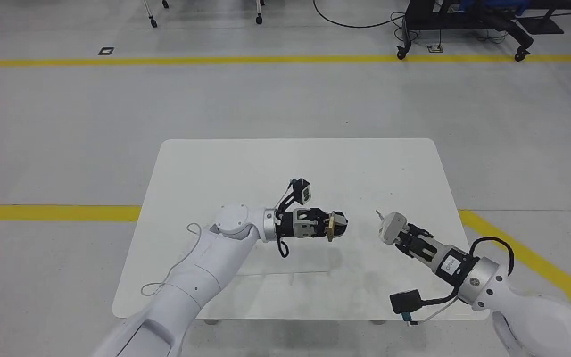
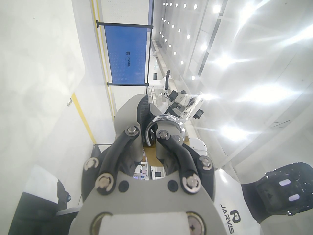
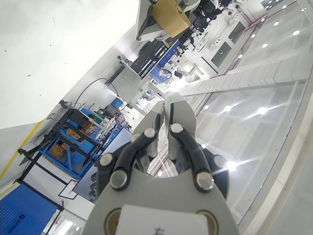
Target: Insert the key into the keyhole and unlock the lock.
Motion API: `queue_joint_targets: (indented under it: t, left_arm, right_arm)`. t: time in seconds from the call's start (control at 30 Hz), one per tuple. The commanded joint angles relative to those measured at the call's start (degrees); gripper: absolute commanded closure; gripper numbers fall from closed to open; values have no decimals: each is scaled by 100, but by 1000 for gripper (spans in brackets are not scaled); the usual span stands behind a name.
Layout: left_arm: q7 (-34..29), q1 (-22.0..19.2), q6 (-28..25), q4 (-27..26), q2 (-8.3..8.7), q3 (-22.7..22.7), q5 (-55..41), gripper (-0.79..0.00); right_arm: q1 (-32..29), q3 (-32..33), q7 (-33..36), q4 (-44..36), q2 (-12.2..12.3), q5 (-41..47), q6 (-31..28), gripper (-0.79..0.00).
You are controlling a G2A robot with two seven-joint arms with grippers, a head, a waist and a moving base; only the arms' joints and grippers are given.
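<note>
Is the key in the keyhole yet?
Out. The keyhole in the lock is empty; the right pincer holds the key apart from it.

Left gripper [image 2: 152,133] clamped on the lock [image 2: 165,119], shiny shackle arching up between the fingers [image 2: 126,118]; white surface [image 2: 36,74] alongside, blue panel [image 2: 127,57] beyond.

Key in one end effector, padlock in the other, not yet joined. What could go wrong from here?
The key is pinched thinly in the right end effector, apart from the keyhole; a slight misaim might strike the padlock beside it. Pushing or turning could twist the padlock in the left end effector.
</note>
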Motion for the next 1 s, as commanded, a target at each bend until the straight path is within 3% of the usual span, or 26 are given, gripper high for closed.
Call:
queue_joint_targets:
  t: [0.0, 0.33, 0.53, 0.7, 0.97]
  left_arm:
    - [72, -30, -99, -38, 8, 4, 129, 0]
    - [279, 11, -64, -144, 15, 15, 264, 0]
    - [690, -122, 603, -506, -21, 160, 660, 0]
    - [713, -430, 1023, -323, -217, 406, 486, 0]
    - [153, -943, 1175, 763, -729, 745, -402, 0]
  right_arm:
    - [0, 1, 0, 0, 2, 0, 0, 0]
    - [0, 1, 0, 0, 2, 0, 0, 0]
    - [68, 262, -375, 325, 91, 0, -116, 0]
    - [-73, 684, -602, 495, 347, 0, -162, 0]
    - [-532, 1134, -542, 435, 514, 0, -300, 0]
